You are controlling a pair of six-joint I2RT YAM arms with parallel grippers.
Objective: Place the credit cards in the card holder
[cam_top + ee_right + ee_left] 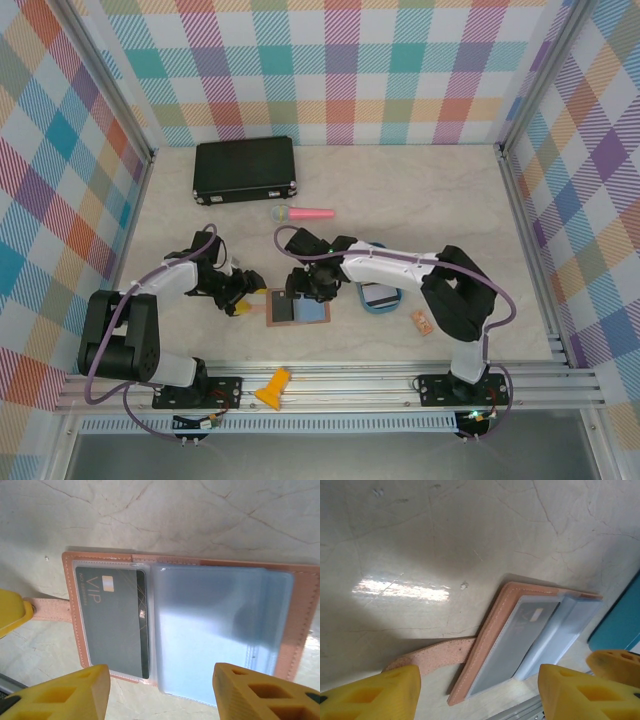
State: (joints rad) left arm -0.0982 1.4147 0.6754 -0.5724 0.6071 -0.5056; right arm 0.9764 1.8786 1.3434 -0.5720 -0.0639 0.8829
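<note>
One dark card [112, 625] sits in a clear sleeve of the card holder [300, 630], on its strap side. Holder lies open and flat on the table [400, 190], near the front edge. Above the strap side, left pincer [477, 692]: fingers wide, empty. Over the open sleeves, right pincer [160, 695]: fingers wide, holding nothing.

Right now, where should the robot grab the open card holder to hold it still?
Probably by its strap, coming in from the left arm's side. The card holder lies open and flat, so its body offers little to pinch, while the strap sticks out past its edge.
</note>
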